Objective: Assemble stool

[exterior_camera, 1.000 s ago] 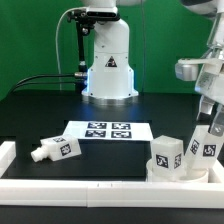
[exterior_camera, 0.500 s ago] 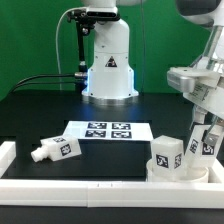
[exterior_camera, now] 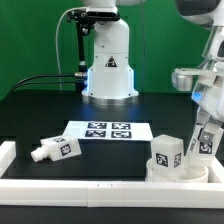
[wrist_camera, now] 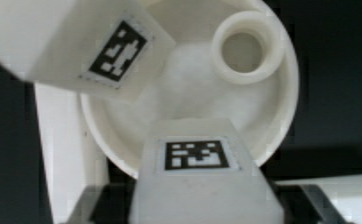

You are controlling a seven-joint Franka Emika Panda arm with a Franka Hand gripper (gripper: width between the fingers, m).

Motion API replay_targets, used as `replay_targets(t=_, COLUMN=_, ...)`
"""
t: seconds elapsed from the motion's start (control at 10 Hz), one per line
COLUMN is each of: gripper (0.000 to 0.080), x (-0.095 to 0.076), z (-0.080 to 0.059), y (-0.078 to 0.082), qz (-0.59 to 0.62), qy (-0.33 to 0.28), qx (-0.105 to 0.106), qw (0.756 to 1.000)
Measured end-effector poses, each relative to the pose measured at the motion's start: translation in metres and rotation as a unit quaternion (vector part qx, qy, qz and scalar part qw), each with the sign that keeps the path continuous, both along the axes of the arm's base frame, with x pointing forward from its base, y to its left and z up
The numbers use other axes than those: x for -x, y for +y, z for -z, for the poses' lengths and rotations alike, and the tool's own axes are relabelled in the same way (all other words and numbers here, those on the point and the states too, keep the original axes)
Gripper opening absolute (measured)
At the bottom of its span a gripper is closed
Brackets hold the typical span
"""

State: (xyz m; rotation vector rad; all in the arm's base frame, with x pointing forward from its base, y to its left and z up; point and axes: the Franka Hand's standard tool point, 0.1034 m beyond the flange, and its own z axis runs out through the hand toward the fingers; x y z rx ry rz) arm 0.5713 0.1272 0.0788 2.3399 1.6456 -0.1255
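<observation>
Tabletop point(exterior_camera: 40, 115) black before a green backdrop point(exterior_camera: 30, 40), gripper point(exterior_camera: 207, 130) tight on a leg point(wrist_camera: 196, 188) at the seat point(wrist_camera: 178, 100).

A plain green backdrop point(exterior_camera: 30, 40) closes off the rear of the scene under bright, even light. Before it lies a matte black worktop point(exterior_camera: 40, 110), with the flat white marker board point(exterior_camera: 107, 130) near its middle. A low white rail point(exterior_camera: 70, 186) borders the near edge and turns the corner at the exterior view's left.
</observation>
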Motion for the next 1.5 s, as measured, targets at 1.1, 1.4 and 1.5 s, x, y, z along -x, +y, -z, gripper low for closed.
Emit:
replay_targets(t=1.1, gripper=0.0334, x=-0.001, z=-0.001, y=-0.019, qz=0.552, qy=-0.048, qx=-0.009, qw=0.832)
replay_targets(t=1.4, gripper=0.0334, x=-0.005, z=-0.001, y=-0.031, qz=0.631, qy=-0.062, qx=-0.019, qw=0.773)
replay_targets(t=1.5, gripper=0.0334, x=-0.005, z=-0.001, y=-0.031, qz=0.654, qy=-0.07, qx=-0.018, qw=0.753)
